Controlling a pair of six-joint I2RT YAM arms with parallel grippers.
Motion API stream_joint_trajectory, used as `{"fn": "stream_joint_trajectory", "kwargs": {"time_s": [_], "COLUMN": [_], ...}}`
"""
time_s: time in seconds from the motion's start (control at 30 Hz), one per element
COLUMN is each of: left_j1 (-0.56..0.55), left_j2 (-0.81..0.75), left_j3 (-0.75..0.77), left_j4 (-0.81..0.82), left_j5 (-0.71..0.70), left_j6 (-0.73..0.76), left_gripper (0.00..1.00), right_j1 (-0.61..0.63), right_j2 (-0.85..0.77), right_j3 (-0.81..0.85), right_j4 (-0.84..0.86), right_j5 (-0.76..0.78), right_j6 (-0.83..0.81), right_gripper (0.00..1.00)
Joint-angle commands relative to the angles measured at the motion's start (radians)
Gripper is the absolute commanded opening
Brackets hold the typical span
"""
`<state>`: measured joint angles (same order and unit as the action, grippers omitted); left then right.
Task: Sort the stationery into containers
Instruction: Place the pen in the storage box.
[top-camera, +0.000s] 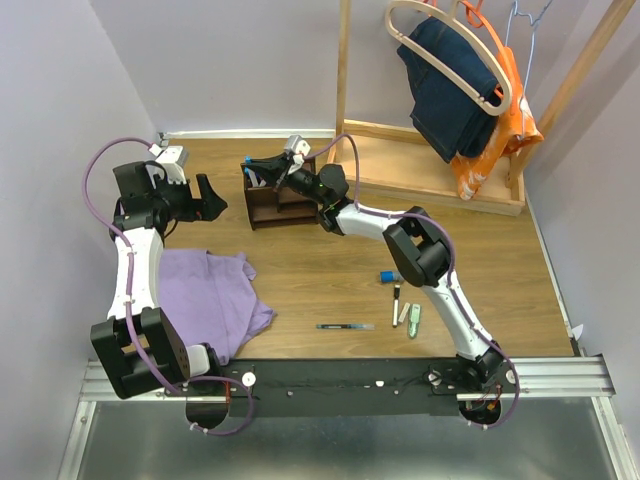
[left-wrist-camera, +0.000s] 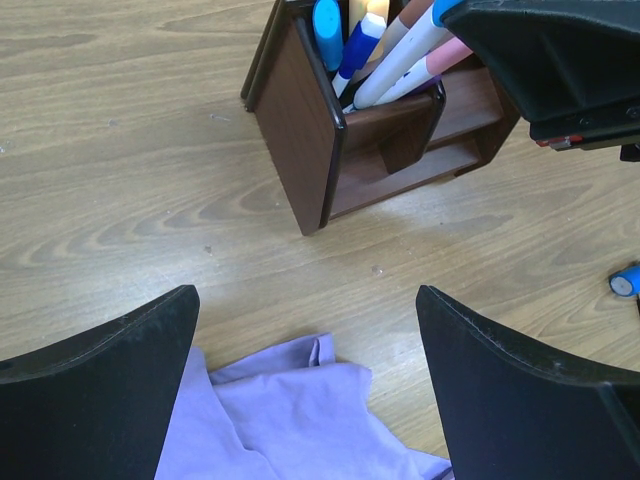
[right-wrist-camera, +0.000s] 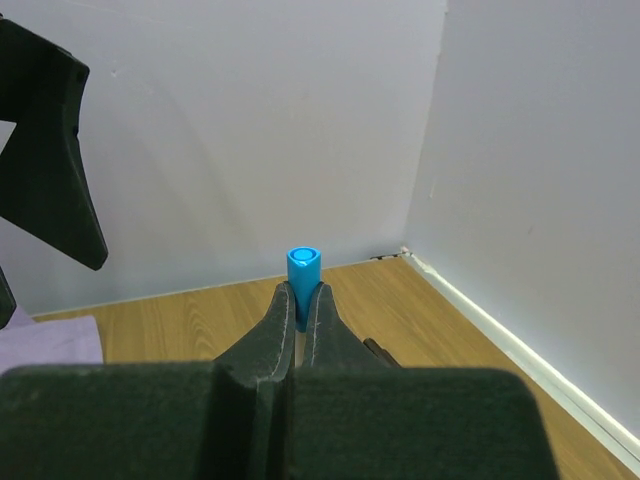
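Note:
The dark brown organiser (top-camera: 272, 203) stands at the back of the table, and several pens and markers (left-wrist-camera: 372, 48) stand in its tall compartment (left-wrist-camera: 330, 140). My right gripper (top-camera: 285, 176) is over the organiser, shut on a blue-capped pen (right-wrist-camera: 303, 272) that sticks out past the fingertips (right-wrist-camera: 303, 300). My left gripper (top-camera: 212, 197) is open and empty, left of the organiser, above bare wood and the edge of a purple cloth (left-wrist-camera: 305, 300). Loose on the table are a stubby blue cylinder (top-camera: 386, 275), a black and white marker (top-camera: 396, 298), a black pen (top-camera: 345, 326), a white piece (top-camera: 404, 314) and a pale green piece (top-camera: 414, 319).
A purple cloth (top-camera: 205, 295) lies at the left front. A light wooden clothes-rack base (top-camera: 440, 170) with hanging jeans (top-camera: 455, 80) and an orange garment stands at the back right. Walls close in the left, back and right sides.

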<state>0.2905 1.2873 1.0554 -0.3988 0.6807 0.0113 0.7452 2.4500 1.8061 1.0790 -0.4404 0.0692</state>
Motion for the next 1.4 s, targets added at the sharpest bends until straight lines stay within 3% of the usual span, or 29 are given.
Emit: {"fn": "stream_joint_trajectory", "kwargs": {"time_s": [0.0, 0.57, 0.63, 0.67, 0.73, 0.77, 0.87, 1.1, 1.17, 1.37], "left_j1": [-0.004, -0.008, -0.013, -0.017, -0.022, -0.027, -0.053, -0.119, -0.161, -0.335], "left_j2": [-0.020, -0.059, -0.066, -0.069, -0.075, -0.078, -0.088, -0.137, -0.143, -0.112], "left_j3": [-0.011, -0.055, -0.058, -0.058, -0.057, -0.054, -0.032, 0.002, 0.038, 0.098], "left_j4": [-0.008, -0.002, 0.008, 0.009, 0.018, 0.018, 0.011, -0.021, -0.119, -0.438], "left_j5": [-0.018, -0.006, -0.004, -0.004, -0.003, -0.006, -0.017, 0.020, 0.095, 0.204], "left_j6": [0.010, 0.013, 0.010, 0.006, 0.001, 0.003, 0.013, 0.107, 0.194, 0.524], "left_gripper": [0.99, 0.99, 0.99, 0.99, 0.99, 0.99, 0.99, 0.99, 0.99, 0.98], "right_j1": [0.002, 0.003, 0.003, 0.002, 0.003, 0.002, 0.002, 0.006, 0.008, 0.002], "right_j2": [0.021, 0.003, -0.020, -0.032, -0.060, -0.098, -0.166, -0.390, -0.553, -0.848], "right_j3": [-0.027, -0.113, -0.120, -0.138, -0.162, -0.171, -0.201, -0.206, -0.249, -0.482], "right_j4": [0.029, -0.066, -0.079, -0.077, -0.074, -0.083, -0.134, -0.341, -0.459, -0.816], "right_j5": [-0.012, 0.091, 0.100, 0.106, 0.108, 0.111, 0.108, 0.129, 0.169, 0.334], "right_j6": [-0.049, -0.146, -0.151, -0.161, -0.170, -0.177, -0.178, -0.177, -0.195, -0.174], "right_gripper": [0.01, 0.01, 0.06, 0.17, 0.26, 0.34, 0.43, 0.47, 0.47, 0.48]}}
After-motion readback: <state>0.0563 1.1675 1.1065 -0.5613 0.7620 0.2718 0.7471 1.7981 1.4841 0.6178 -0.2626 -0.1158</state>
